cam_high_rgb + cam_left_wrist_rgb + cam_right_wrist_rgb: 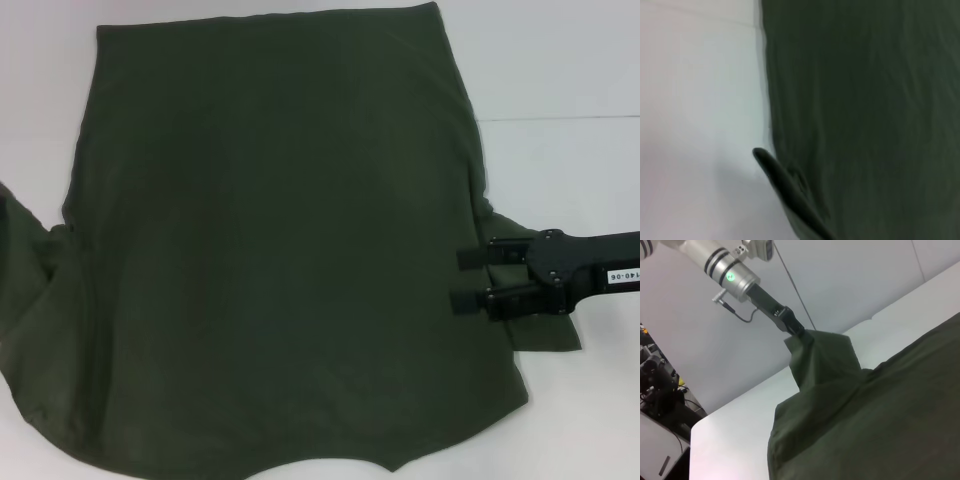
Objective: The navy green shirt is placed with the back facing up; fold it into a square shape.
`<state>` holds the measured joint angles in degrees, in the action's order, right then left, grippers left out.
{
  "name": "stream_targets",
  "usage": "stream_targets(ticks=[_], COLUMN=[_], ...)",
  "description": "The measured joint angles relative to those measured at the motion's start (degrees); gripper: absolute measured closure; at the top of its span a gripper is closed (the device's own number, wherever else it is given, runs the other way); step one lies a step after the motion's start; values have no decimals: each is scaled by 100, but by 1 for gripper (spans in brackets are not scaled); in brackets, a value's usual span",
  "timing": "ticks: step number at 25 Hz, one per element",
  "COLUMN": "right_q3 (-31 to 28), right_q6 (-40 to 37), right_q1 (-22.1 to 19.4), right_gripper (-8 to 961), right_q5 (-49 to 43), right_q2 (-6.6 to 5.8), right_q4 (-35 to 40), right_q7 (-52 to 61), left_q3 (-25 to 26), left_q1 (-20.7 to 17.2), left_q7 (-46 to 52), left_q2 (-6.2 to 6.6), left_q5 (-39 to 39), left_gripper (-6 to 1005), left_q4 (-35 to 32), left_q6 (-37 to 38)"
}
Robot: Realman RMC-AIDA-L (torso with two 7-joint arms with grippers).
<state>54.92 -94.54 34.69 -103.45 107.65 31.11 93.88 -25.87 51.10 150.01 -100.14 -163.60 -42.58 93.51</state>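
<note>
The shirt [280, 250] lies spread out on the white table [570, 60] with its plain side up, and it fills most of the head view. Its near edge runs partly off the bottom of that view, but the curve of the neck shows. On the robot's left, the sleeve [25, 300] bunches up and goes off the side of the view. The left gripper [799, 334] does not show in the head view at all. It shows only in the right wrist view, far off, where it holds a corner of the shirt up off the table. The cloth hangs down from it like a little tent. Its fingers are pinched together on the cloth, and the cloth hides their tips. The left wrist view shows only the shirt's edge against the white table and a dark fold of cloth sticking out. On the robot's right, the right gripper [468, 278] reaches in over the other sleeve [545, 330]. Its two black fingers [475, 256] are apart, one nearer and one farther, with green cloth showing between them. I cannot tell if they touch the cloth. The far hem lies flat near the top of the head view.
</note>
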Motion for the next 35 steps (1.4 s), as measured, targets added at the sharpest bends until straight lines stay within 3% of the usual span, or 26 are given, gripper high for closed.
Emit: stream_targets(ticks=[4,9,16,20,21,26,31,35], right_q3=[21,-1,-13,-38,-45,-59,-90,-150], right_q6=[95,120,121,121,122,128,130,129], right_q1=[4,59,62,64,64,64,51,39], right_gripper=[44,44,43,43,43,43,43,43], right_q5=[-48,-206,-203,-202,-203,-204,-207,-209], right_q2=[28,55,62,62,62,49,44,40], right_q4=[-6,-8,-2,6,5,-3,-8,-9], right_q7=[-2,-2,-24,-27,-28,-35,-36,-36], left_q3=[-174,-757,-818,-804,-747,-693,-659,-643], left_q1=[140,351,652,791,866,916,869,854], left_q7=[29,284,713,843,900,1048,1106,1057], left_q2=[75,118,51,-67,-200,-527,-846,-990], left_q5=[-10,-15,39,60,70,78,175,298], left_gripper=[993,991,988,987,986,984,824,670], left_q4=[-18,-16,341,587,730,944,1111,1176], left_q6=[160,251,273,166,-12,-590,-1249,-1544])
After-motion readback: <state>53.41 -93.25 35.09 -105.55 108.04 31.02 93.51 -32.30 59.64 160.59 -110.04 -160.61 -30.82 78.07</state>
